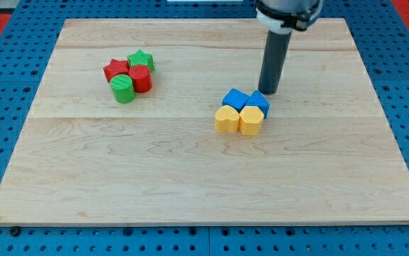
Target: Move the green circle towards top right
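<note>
The green circle (pixel 123 89) sits at the view's upper left, at the bottom of a tight cluster. It touches a red cylinder (pixel 141 78) on its right, with a red star (pixel 117 69) above it and a green star (pixel 141 60) at the cluster's top. My tip (pixel 269 92) rests on the board far to the right of the green circle. It stands just above a blue block (pixel 258 102) in the right cluster.
The right cluster near the view's centre holds two blue blocks, the other blue block (pixel 235 98) on the left, a yellow heart (pixel 226 119) and a yellow hexagon (pixel 251 120) below them. The wooden board (pixel 190 178) lies on a blue pegboard.
</note>
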